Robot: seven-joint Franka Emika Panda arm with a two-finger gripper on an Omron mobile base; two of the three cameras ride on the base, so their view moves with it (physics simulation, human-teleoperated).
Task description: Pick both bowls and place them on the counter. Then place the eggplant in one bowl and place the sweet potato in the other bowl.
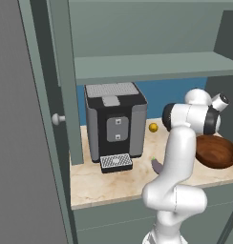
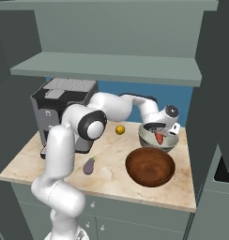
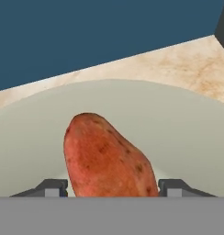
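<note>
Hand view, centre: I see the orange-red pointed sweet potato (image 3: 107, 158) over the pale grey-beige ceramic bowl (image 3: 178, 133). My gripper (image 3: 113, 187) fingertips flank it; whether they grip it, I cannot tell.

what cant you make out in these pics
- Whether the sweet potato touches the grey bowl: in the hand view its lower end is cut off by the bottom edge.
- Whether the gripper is gripping it: in the right base view the hand hides the fingers.
- Most of the eggplant: in the left base view the arm covers it.
- The wooden bowl: cut by the right edge there.
</note>
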